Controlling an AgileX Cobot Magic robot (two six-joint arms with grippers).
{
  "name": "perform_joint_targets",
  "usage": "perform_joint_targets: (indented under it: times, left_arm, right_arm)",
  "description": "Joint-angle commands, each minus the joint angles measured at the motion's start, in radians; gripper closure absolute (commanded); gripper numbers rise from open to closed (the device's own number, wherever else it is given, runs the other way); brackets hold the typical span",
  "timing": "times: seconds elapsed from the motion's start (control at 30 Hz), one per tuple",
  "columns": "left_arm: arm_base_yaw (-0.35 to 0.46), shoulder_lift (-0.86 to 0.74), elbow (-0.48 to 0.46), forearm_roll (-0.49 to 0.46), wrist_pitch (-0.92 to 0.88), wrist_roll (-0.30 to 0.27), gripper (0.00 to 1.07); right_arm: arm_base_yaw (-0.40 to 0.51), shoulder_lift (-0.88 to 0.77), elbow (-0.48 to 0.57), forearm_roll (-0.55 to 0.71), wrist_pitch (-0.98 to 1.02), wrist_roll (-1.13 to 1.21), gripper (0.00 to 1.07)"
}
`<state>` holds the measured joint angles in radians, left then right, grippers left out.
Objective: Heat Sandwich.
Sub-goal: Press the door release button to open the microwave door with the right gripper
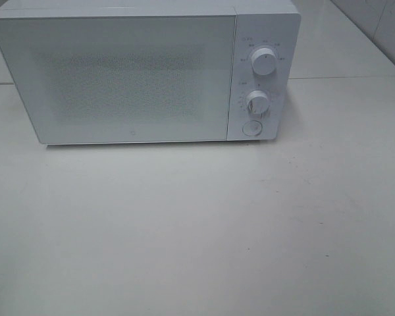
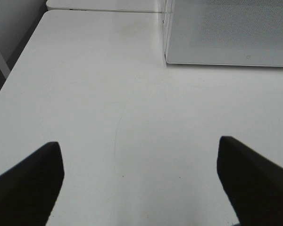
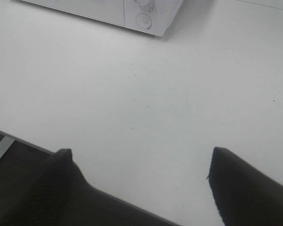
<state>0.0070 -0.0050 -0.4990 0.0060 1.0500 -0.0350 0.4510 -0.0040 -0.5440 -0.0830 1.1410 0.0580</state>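
Wide-spread left gripper (image 2: 137,140), nothing held, above bare table (image 2: 108,94); lower corner of shut microwave (image 2: 226,33) door ahead. No sandwich in any view: none on the table, frosted door hiding the interior. Probably inside, so ahead of both grippers; look and long axis impossible to tell. Wide-spread right gripper (image 3: 141,149), also empty, near the table edge, facing the round button (image 3: 143,20); likely the better-placed arm for opening.

Looks like a lab setup to me. White microwave (image 1: 131,72) on a plain white bench (image 1: 197,230), another white table (image 1: 345,46) butted up behind.
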Motion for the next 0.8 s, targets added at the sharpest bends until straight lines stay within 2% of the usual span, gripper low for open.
perform_joint_targets:
  times: [0.03,0.2,0.73,0.8]
  left_arm:
    - [0.003,-0.018,0.004,0.000,-0.014,-0.001,0.25]
    - [0.003,-0.018,0.004,0.000,-0.014,-0.001,0.25]
    - [0.003,-0.016,0.004,0.000,-0.014,0.005,0.25]
    - [0.003,-0.016,0.004,0.000,-0.014,0.007,0.25]
  right_arm:
    - [-0.008,-0.027,0.004,-0.025,-0.026,0.012,0.32]
    - [-0.008,-0.027,0.035,-0.035,-0.098,0.030,0.32]
    - [-0.010,-0.028,0.041,-0.035,-0.105,0.030,0.32]
    - [-0.049,-0.028,0.041,-0.031,-0.105,0.026,0.32]
